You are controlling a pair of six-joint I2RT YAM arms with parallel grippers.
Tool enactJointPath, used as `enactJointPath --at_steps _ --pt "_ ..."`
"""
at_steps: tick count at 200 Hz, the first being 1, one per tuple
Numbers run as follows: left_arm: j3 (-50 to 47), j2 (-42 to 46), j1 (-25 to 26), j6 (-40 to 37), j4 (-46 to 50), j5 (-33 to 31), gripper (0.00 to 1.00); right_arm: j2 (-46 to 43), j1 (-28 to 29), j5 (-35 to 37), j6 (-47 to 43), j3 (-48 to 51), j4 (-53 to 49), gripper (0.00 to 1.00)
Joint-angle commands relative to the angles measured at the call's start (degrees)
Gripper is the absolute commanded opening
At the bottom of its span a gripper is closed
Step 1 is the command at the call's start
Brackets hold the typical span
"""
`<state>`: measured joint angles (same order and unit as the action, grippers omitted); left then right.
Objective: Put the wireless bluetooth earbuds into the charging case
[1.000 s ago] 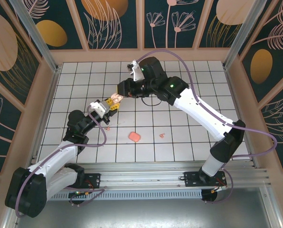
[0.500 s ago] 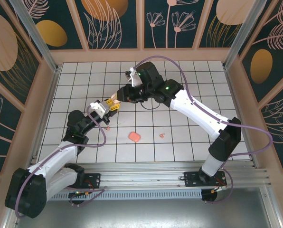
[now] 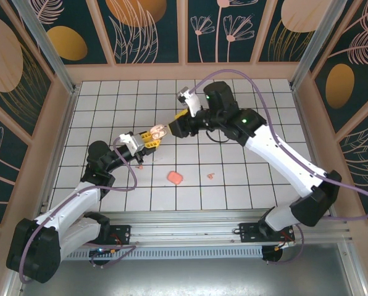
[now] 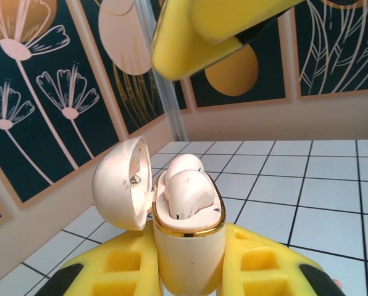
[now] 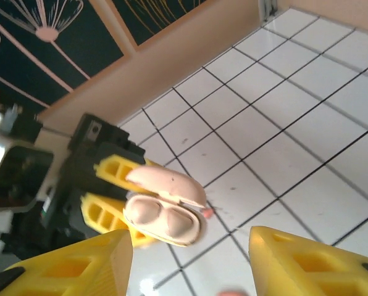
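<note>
Near side: a salmon-pink rounded-square piece [image 3: 175, 177] lies on the tiled table [image 3: 246, 185], with a tiny pink bit [image 3: 211, 176] to its right. Further in, left of centre, the left gripper [image 3: 150, 139] is clamped on the charging case [image 4: 187, 246], which stands upright between its fingers (lid hinged open). Both wireless bluetooth earbuds [image 4: 185, 185] sit in the case. Just beyond, the right gripper [image 5: 190, 262] has its jaws spread wide, holding nothing, apart from the case.
</note>
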<state>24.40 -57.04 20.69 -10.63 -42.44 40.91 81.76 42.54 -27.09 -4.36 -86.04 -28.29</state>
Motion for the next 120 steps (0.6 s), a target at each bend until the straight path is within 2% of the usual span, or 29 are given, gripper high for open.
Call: enactJointPath --at_steps 1,13,18,34,53,73,120 --pt "2.04 -0.25 0.05 0.30 1.03 4.73 0.03 -4.48 -0.87 -4.82 -23.90 3.35 1.88 0.57" --pt "2.13 -0.38 0.07 0.19 1.13 5.51 0.03 -7.13 -0.89 -7.36 -35.74 6.97 2.40 0.61" --pt "2.20 -0.44 0.05 0.17 1.21 5.67 0.03 -8.14 -0.86 -7.33 -39.15 8.49 3.55 0.65" --pt "2.40 -0.47 0.05 -0.22 1.77 5.85 0.03 -9.52 -0.90 -5.95 -45.80 11.03 6.75 0.74" --pt "2.40 -0.36 0.05 -0.44 2.16 6.23 0.03 -5.43 -0.97 -5.60 -52.11 5.45 0.97 0.76" --pt "2.51 -0.26 0.05 -0.44 2.18 6.43 0.03 -0.08 -0.97 -6.71 -56.51 -1.48 -5.82 0.77" --pt "2.75 -0.01 0.05 -0.79 2.72 6.23 0.03 7.29 -0.88 -11.19 -60.65 -7.39 -9.00 0.79"
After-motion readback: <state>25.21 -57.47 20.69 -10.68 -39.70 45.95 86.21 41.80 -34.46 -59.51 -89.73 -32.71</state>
